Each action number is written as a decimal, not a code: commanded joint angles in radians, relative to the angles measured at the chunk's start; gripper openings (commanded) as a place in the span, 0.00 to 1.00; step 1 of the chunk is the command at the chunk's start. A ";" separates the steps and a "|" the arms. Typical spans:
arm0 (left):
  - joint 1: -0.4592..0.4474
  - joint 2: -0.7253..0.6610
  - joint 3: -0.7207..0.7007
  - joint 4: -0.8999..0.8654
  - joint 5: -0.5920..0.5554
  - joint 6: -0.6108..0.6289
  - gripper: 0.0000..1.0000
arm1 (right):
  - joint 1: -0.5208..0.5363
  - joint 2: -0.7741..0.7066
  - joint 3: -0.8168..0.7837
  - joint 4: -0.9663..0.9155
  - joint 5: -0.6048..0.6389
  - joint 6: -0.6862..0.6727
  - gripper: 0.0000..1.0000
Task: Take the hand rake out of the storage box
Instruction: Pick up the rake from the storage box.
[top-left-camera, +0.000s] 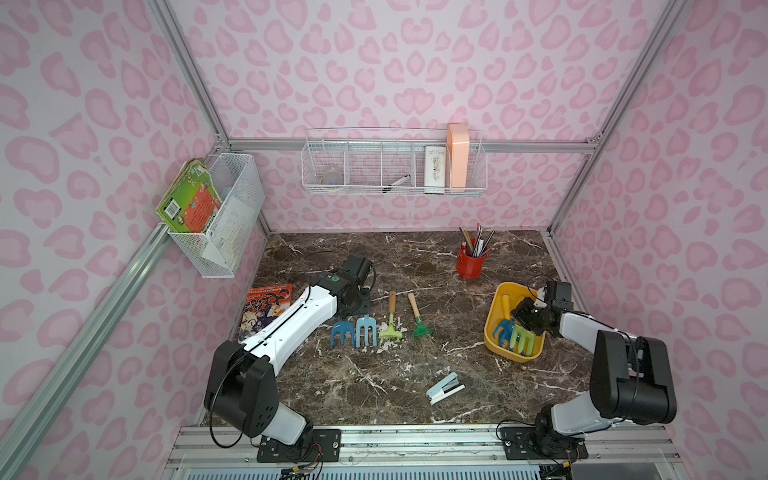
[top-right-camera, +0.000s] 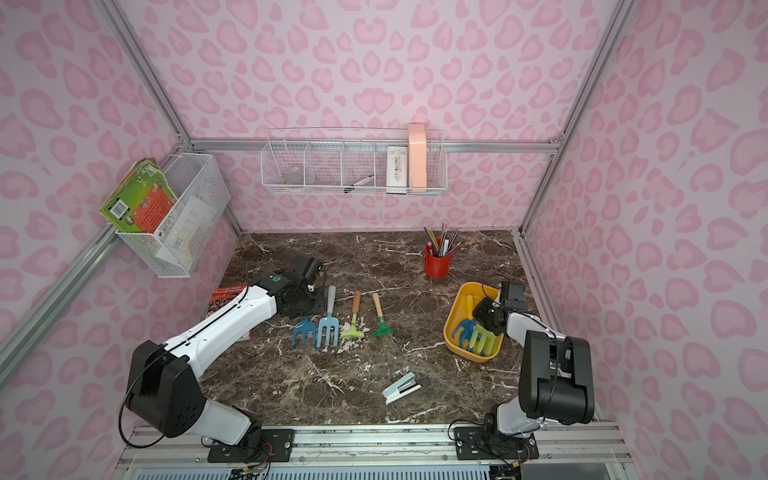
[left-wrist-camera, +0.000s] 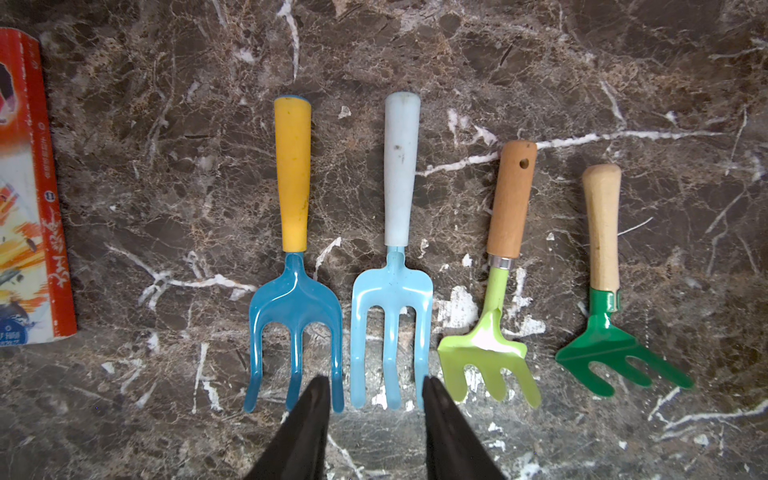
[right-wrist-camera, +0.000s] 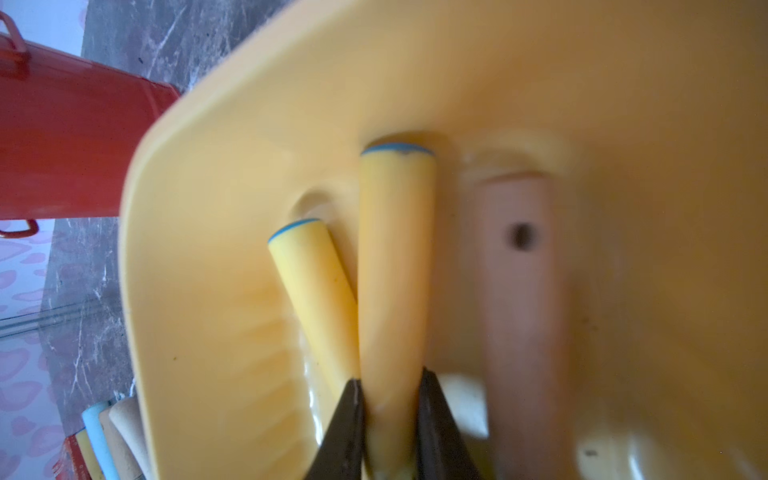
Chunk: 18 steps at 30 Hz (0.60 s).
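**Right claw pinches a yellow handle inside the storage box**

The storage box (top-left-camera: 493, 320) sits on the right side of the marble table (top-left-camera: 415, 257), nearer the front than the red cup (top-left-camera: 471, 262) of pencils. The right claw (right-wrist-camera: 390, 386) reaches down into it. In the right wrist view its two black fingers (right-wrist-camera: 347, 419) press against both sides of the yellow, blue-capped handle of a hand rake (right-wrist-camera: 395, 257), which lies in the box with its end at the far wall. A second yellow handle (right-wrist-camera: 316, 282) rests against it on one side and a wooden handle (right-wrist-camera: 519, 291) lies on the other. In a top view blue prongs (top-left-camera: 503, 329) and green prongs (top-left-camera: 521, 338) show at the near end of the box; which head belongs to the gripped handle I cannot tell.

The left claw (left-wrist-camera: 376, 386) hangs partly spread with nothing between its fingers, above a row of four tools on the table: a dark blue fork (left-wrist-camera: 296, 307), a light blue fork (left-wrist-camera: 392, 299), a light green rake (left-wrist-camera: 486, 353) and a dark green rake (left-wrist-camera: 611, 353).
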<state>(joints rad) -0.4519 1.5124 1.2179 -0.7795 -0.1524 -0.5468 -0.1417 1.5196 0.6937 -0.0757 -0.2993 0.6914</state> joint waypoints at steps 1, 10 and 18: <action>0.000 -0.005 0.009 -0.018 -0.013 0.005 0.42 | 0.001 -0.023 0.008 -0.007 0.022 -0.008 0.13; 0.000 0.001 0.013 -0.010 -0.010 0.008 0.42 | 0.063 -0.139 0.086 -0.149 0.125 -0.080 0.07; 0.000 -0.002 0.009 -0.010 -0.021 0.011 0.42 | 0.265 -0.136 0.247 -0.247 0.217 -0.180 0.07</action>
<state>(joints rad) -0.4519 1.5124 1.2236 -0.7784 -0.1585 -0.5465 0.0711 1.3708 0.8948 -0.2710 -0.1303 0.5701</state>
